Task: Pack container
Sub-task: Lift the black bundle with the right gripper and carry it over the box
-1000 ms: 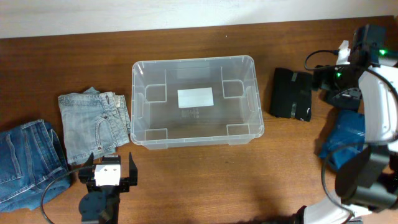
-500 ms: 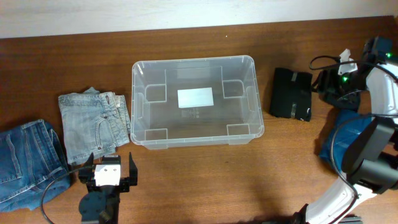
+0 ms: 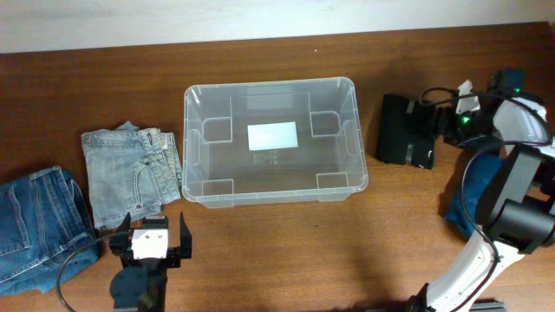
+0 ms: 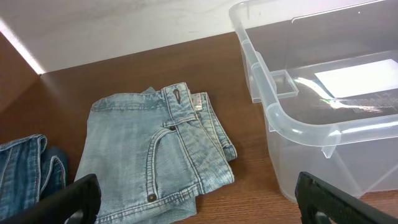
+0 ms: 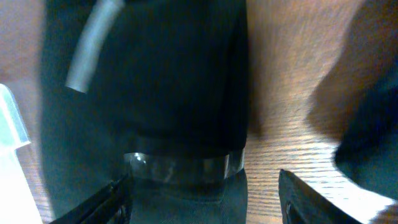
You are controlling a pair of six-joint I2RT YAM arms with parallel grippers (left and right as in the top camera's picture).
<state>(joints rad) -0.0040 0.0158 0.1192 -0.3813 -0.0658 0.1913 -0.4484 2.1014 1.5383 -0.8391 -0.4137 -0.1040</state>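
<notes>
The clear plastic container (image 3: 187, 173) stood empty in the middle of the wooden table (image 3: 286, 251), its long sides running left to right and a white label (image 3: 272, 136) showing on its base. Bare wood ringed the bin on every side, with the widest open strip along the near edge and a narrower one on the far side, where the tabletop met a pale wall (image 3: 260, 17).

To the left, a folded pair of light-wash jeans (image 3: 130, 173) lay just beside the bin's left wall; the overhead view did not settle whether the two touched. A darker pair of jeans (image 3: 39, 230) lay farther left, at the table's edge.

The left gripper (image 3: 156, 230) hung low at the near left, its fingers spread wide and holding nothing, near the light jeans' near edge.

To the right of the bin, across a gap of bare wood, lay a folded black garment (image 3: 403, 130). The right gripper (image 3: 431, 121) sat at that garment's right edge, jaws apart with the dark cloth between them. In the right wrist view a sliver of wood showed between the cloth and one finger (image 5: 292, 196). A blue garment (image 3: 473, 204) lay at the table's right edge, partly under the right arm.
</notes>
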